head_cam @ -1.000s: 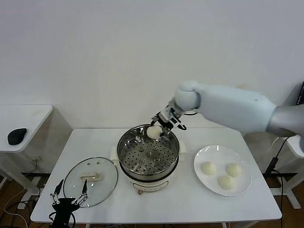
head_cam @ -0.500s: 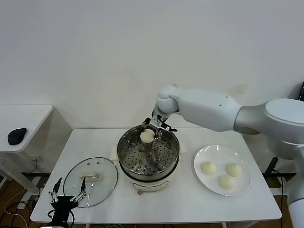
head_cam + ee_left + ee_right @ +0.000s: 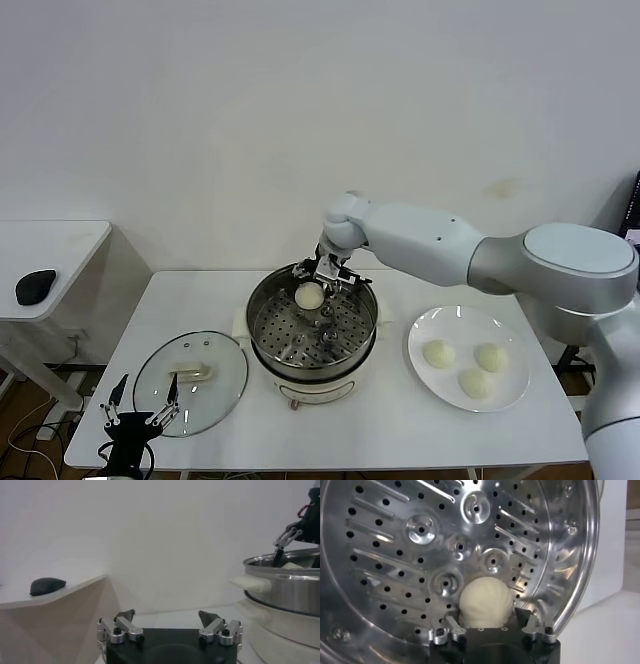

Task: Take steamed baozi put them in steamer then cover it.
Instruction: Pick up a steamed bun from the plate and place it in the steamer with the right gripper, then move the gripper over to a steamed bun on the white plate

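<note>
1. Right end effector (image 3: 312,283) is opening around one small cream-white steamed bun (image 3: 309,296), now lower and further inside the shiny round stainless-steel steamer pot (image 3: 312,330) than a second ago
2. Bun rests on the perforated tray (image 3: 435,545); release is underway
3. Three buns remain on the flat white plate (image 3: 468,372)
4. Clear glass lid (image 3: 190,381) lies on the bench; left end effector (image 3: 169,627) is parked nearby, fingers apart
</note>
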Action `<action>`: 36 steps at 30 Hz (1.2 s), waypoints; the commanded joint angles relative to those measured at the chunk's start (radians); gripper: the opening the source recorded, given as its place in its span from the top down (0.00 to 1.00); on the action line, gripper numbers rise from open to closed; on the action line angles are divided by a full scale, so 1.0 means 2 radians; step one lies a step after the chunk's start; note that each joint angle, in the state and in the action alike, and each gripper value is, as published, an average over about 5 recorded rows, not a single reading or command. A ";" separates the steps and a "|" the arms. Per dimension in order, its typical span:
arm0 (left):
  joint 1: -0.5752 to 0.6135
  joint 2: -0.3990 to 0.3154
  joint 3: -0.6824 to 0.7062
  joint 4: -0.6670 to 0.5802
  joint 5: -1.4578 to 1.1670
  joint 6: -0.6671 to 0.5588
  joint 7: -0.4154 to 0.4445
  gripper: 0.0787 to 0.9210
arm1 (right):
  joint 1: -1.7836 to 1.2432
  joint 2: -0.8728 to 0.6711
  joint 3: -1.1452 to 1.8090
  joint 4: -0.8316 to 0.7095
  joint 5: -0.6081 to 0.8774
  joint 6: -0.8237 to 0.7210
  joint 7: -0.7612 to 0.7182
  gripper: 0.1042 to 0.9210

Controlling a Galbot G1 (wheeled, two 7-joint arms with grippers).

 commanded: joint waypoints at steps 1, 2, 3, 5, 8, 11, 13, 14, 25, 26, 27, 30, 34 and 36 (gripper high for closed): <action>0.000 0.000 0.001 -0.002 0.000 0.001 0.000 0.12 | 0.072 -0.057 -0.006 0.108 0.109 -0.128 -0.056 0.12; 0.000 0.001 0.001 -0.002 0.000 0.001 0.000 0.12 | 0.082 -0.074 -0.006 0.131 0.126 -0.167 -0.068 0.12; 0.001 0.001 0.001 -0.003 0.001 0.001 0.001 0.12 | 0.091 -0.091 -0.006 0.151 0.139 -0.200 -0.076 0.12; 0.002 0.002 0.001 -0.005 0.001 0.002 0.001 0.12 | 0.103 -0.126 -0.005 0.185 0.158 -0.258 -0.081 0.12; 0.005 0.004 0.001 -0.009 0.001 0.002 0.001 0.12 | 0.114 -0.186 -0.003 0.226 0.179 -0.313 -0.082 0.12; 0.008 0.007 0.000 -0.012 0.001 0.002 0.001 0.12 | 0.122 -0.246 -0.003 0.265 0.193 -0.341 -0.081 0.12; 0.010 0.008 0.001 -0.013 0.002 0.002 0.001 0.12 | 0.128 -0.289 -0.005 0.295 0.201 -0.357 -0.081 0.12; 0.010 0.009 0.001 -0.013 0.002 0.002 0.001 0.12 | 0.131 -0.308 -0.007 0.308 0.202 -0.362 -0.081 0.12; 0.011 0.010 0.013 -0.014 0.006 -0.001 0.001 0.12 | 0.077 -0.453 -0.027 0.383 0.153 -0.393 -0.072 0.12; 0.012 0.010 0.013 -0.015 0.006 -0.001 0.001 0.12 | 0.064 -0.456 -0.027 0.383 0.147 -0.395 -0.070 0.12; 0.012 0.010 0.013 -0.015 0.006 -0.001 0.001 0.12 | 0.052 -0.459 -0.027 0.381 0.141 -0.396 -0.068 0.12; 0.012 0.011 0.012 -0.014 0.005 -0.001 0.001 0.12 | 0.017 -0.462 -0.024 0.371 0.129 -0.399 -0.062 0.12; 0.011 0.010 0.011 -0.012 0.005 -0.001 0.001 0.12 | -0.035 -0.459 -0.001 0.352 0.121 -0.399 -0.058 0.12; 0.009 0.010 0.011 -0.011 0.005 -0.001 0.001 0.12 | -0.059 -0.456 0.014 0.343 0.117 -0.399 -0.057 0.12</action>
